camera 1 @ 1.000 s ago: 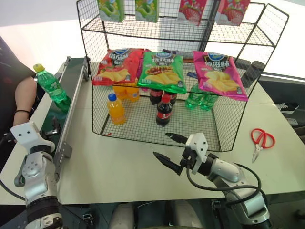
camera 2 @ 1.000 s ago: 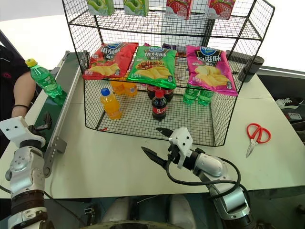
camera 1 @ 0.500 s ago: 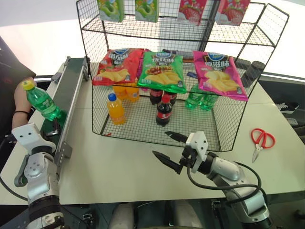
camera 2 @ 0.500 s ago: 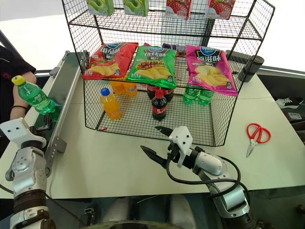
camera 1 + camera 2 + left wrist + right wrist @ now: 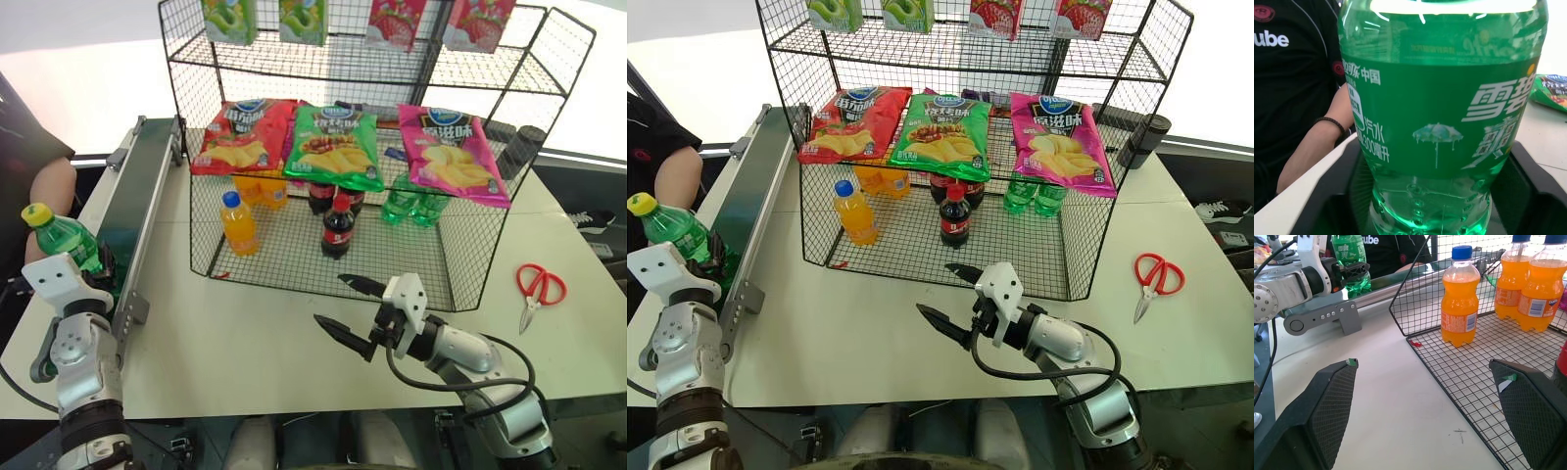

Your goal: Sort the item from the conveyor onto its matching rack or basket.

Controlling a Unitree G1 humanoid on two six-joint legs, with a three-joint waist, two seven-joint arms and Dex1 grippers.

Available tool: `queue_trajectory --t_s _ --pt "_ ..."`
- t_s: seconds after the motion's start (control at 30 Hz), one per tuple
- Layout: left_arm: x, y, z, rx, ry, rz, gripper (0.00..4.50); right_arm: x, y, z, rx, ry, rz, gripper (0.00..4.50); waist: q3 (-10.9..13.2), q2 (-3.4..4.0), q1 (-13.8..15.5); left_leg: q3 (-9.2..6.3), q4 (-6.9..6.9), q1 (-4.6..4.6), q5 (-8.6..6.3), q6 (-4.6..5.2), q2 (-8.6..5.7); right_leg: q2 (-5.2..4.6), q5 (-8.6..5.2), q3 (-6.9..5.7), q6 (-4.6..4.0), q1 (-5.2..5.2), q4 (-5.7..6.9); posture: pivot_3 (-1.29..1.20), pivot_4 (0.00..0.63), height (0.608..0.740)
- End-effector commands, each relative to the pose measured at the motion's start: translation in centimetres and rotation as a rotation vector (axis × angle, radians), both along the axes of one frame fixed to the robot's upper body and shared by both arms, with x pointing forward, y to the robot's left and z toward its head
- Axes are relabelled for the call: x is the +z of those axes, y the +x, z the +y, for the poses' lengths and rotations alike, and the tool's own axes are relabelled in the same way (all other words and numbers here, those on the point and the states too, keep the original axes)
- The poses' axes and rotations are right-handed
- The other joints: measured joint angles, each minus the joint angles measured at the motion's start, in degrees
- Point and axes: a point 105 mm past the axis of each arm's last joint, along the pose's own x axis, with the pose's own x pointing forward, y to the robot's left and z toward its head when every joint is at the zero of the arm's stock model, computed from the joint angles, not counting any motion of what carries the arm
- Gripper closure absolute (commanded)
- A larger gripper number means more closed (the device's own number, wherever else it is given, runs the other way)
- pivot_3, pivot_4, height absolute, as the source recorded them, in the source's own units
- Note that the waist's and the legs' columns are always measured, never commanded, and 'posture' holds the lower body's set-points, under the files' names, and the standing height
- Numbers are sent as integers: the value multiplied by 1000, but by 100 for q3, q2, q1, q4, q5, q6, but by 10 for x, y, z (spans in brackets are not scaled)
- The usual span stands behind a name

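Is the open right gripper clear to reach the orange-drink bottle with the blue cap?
Probably yes: the black wire basket's front is open between the right gripper and the orange-drink bottle.

I see a pale table (image 5: pixel 245 343) under bright light, its far side washed out white, and dark floor (image 5: pixel 588 196) beyond its right edge.

Left claw (image 5: pixel 1354 271) partly open, right claw (image 5: pixel 351 305) spread wide — held level

open right claw (image 5: pixel 1425 396), orange bottles (image 5: pixel 1460 296), basket (image 5: pixel 1459 377)
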Motion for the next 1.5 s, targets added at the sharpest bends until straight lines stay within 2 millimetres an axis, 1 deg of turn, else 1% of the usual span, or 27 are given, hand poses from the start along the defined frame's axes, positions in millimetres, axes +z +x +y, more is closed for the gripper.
queue_trajectory --t_s 0.03,0.13,0.23,0.3,0.33,0.4,0.5,0.57,0.63,0.77,0.87,0.97,1.2,1.5 --pt "16 -1 2 5 45 -53 1822 8 -2 3 12 27 -34 0 0 0 -1 0 0 0 0 0 0 0 0 0 0 0 0 0 150 740" --pt "33 0 -4 -45 82 -117 1822 10 -1 2 9 22 -39 0 0 -1 -3 0 -1 -2 0 0 0 0 0 0 -1 -3 0 0 150 740" --pt "58 4 -21 -168 152 -183 1822 10 0 0 4 16 -44 0 1 -8 -5 0 -1 -11 0 -1 0 0 0 0 -1 -10 -3 0 150 740" --pt "73 4 -39 -275 198 -220 1822 10 1 -3 1 11 -47 0 -1 -12 -4 -1 -1 -25 1 -2 0 -1 0 -2 -1 -19 -6 0 150 740" --pt "79 4 -52 -349 216 -231 1822 10 2 -4 2 7 -49 0 -1 -12 -4 -1 0 -36 2 -4 0 -2 1 -2 -2 -27 -7 0 150 740" --pt "83 1 -79 -500 254 -226 1822 10 3 -5 4 0 -53 0 0 -12 -10 -1 0 -51 3 -6 -5 -9 1 -3 -1 -38 -11 0 150 740" --pt "79 -4 -113 -689 280 -191 1822 10 5 -6 8 -9 -62 0 2 1 -24 0 -2 -53 3 -6 -19 -24 1 -4 -2 -39 -14 0 150 740" --pt "72 -8 -145 -859 271 -159 1822 13 6 -7 7 -3 -77 0 2 3 -24 0 -2 -53 3 -5 -26 -30 0 -4 -3 -38 -15 0 150 740" --pt "66 -11 -170 -987 258 -137 1822 18 8 -7 7 10 -88 0 3 4 -23 0 -1 -54 3 -5 -28 -30 -3 -4 -9 -37 -15 0 150 740" --pt "44 -10 -219 -1244 258 -75 1822 29 12 -3 15 19 -113 0 4 5 -7 -1 4 -55 3 -4 -29 -29 -4 -6 -11 -36 -14 0 150 740" --pt "35 -7 -237 -1331 257 -69 1822 32 14 1 22 19 -119 0 5 7 -3 -1 9 -57 4 -2 -33 -27 -2 -8 -6 -35 -13 0 150 740" --pt "25 -4 -262 -1465 261 -65 1822 42 15 5 26 29 -129 0 6 10 -1 -1 10 -60 4 0 -34 -20 5 -11 6 -35 -12 0 150 740" --pt "16 -3 -289 -1628 282 -68 1822 49 14 8 0 44 -122 0 7 10 3 -7 25 -68 3 3 -24 31 6 -11 11 -35 -12 0 150 740" --pt "17 -10 -310 -1723 327 -103 1822 46 15 15 15 45 -80 0 6 10 1 -16 31 -67 3 4 -9 57 8 -11 14 -33 -9 0 150 740"
